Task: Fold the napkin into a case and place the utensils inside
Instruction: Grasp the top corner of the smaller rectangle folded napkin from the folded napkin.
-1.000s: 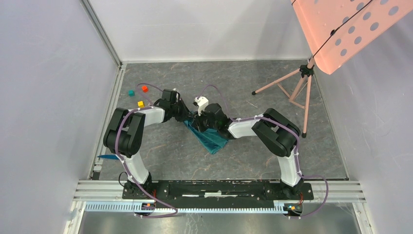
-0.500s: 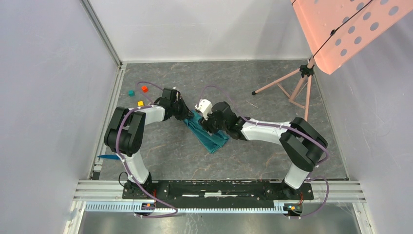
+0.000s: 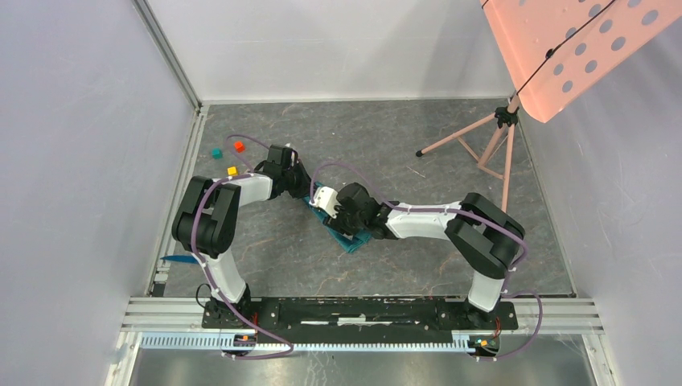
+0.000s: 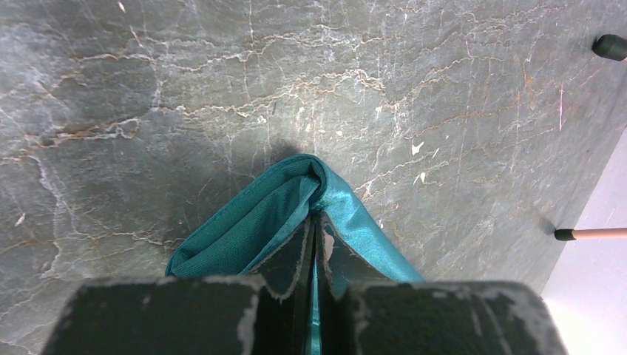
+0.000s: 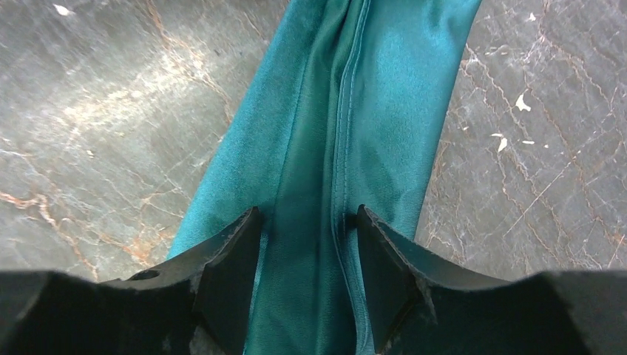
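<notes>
The teal napkin (image 3: 351,239) lies folded into a long narrow strip on the grey marble tabletop, running diagonally between the two arms. My left gripper (image 3: 304,191) is shut on the far end of the napkin (image 4: 244,233), with a fold bunched at its fingertips (image 4: 296,244). My right gripper (image 3: 336,219) stands open low over the middle of the strip (image 5: 355,111), one finger (image 5: 236,259) on each side of a seam. A slim blue utensil (image 3: 174,259) lies at the table's left edge, far from both grippers.
Red (image 3: 239,146), teal (image 3: 215,153) and yellow (image 3: 232,170) cubes sit at the back left. A tripod stand (image 3: 482,149) with a pink perforated panel (image 3: 563,48) occupies the back right; two tripod feet show in the left wrist view. Walls enclose the table.
My right gripper has opened and slid toward the near end of the napkin, its arm stretching out leftward. The left gripper has kept its hold and place.
</notes>
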